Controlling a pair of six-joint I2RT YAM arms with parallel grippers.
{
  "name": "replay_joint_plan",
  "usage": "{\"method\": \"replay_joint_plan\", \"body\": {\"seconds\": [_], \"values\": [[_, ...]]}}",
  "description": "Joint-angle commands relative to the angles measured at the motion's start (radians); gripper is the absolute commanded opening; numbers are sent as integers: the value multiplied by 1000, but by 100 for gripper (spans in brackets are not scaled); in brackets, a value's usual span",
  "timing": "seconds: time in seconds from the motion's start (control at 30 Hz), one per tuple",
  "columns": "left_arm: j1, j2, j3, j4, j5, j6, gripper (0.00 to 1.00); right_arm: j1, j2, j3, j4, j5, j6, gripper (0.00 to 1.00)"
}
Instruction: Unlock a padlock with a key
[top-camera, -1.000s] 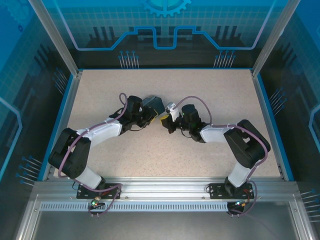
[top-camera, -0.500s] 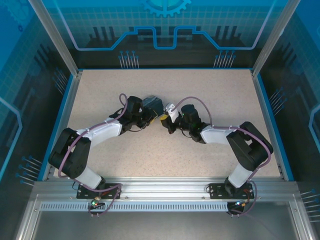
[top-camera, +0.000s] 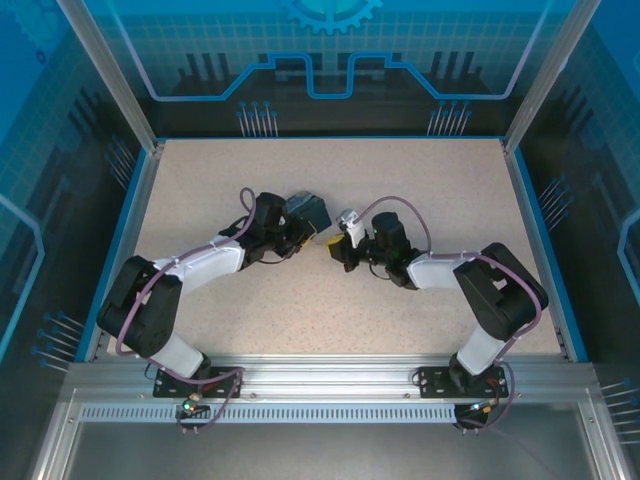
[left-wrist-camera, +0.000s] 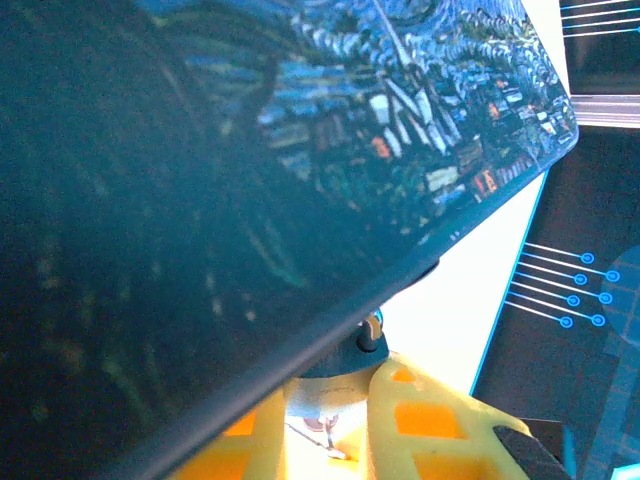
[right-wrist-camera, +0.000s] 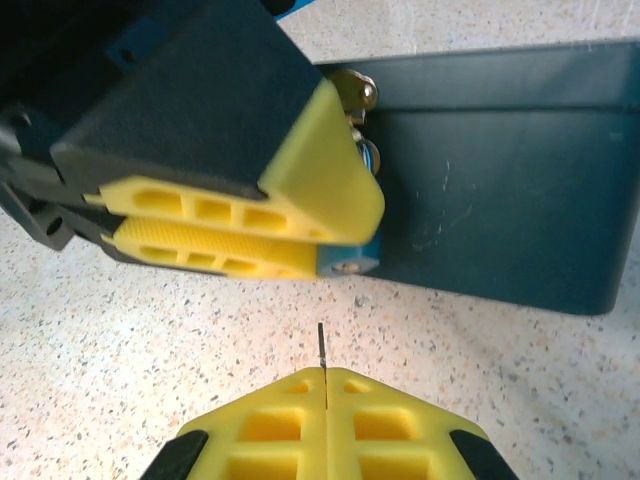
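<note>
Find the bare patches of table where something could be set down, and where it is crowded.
Free: the far strip of table between the tin and the back wall, and the near patch between both arms and the rail. Crowded: the middle, where left pincer and right pincer meet at the tin.

You see the key, a thin silvery sliver, poking from the right gripper's pinch, tip just short of the tiny bluish padlock clamped in the left gripper.

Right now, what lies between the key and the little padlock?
In the right wrist view, the stretch between the key and the padlock is bare tabletop.
</note>
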Motion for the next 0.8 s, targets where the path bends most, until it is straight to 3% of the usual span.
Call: {"method": "replay_joint_plan", "body": {"seconds": [0.0,0.17,0.5,0.77], "values": [[-6,-35,34,10,9,-5,10,-24,-34,-25,47,-23,36,0],[-5,-36,24,21,11,-11,10,-66,-60,-79,117,-38,130,0],[-7,-52,19,70,23,-70,10,-74,48,-158,509,-79,445,0],[-5,-61,3,103,23,-101,10,-68,124,-121,553,-74,504,0]]}}
